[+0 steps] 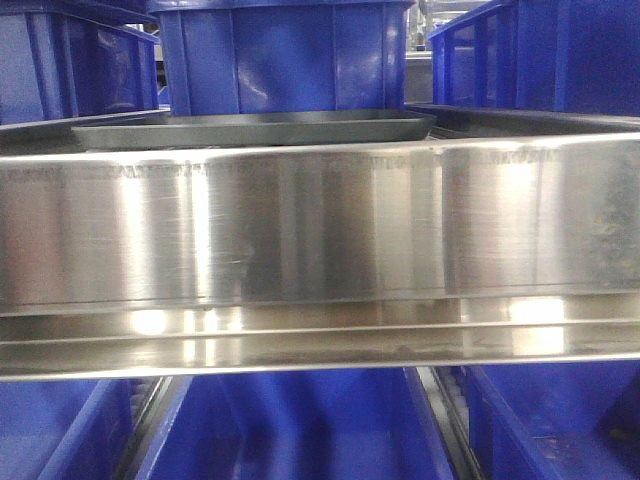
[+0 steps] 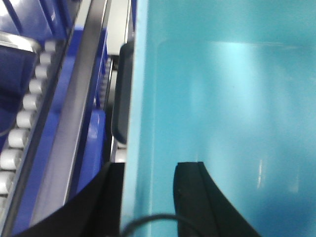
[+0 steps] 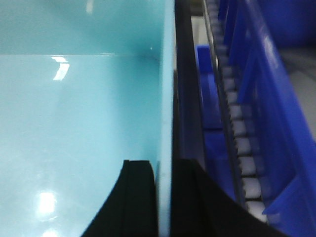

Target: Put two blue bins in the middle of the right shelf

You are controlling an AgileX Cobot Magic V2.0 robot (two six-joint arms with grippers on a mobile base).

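Observation:
Both wrist views are filled by one bin that looks light blue, seen from inside: its left wall in the left wrist view, its right wall in the right wrist view. My left gripper straddles the left wall's rim, one black finger outside and one inside, open around it. My right gripper pinches the right wall's rim. In the front view a dark blue bin stands on a dark tray on the upper level. No gripper shows there.
A wide steel shelf rail fills the front view close up. More blue bins stand at upper left, upper right and below. Roller tracks run beside the held bin, with blue bins next to them.

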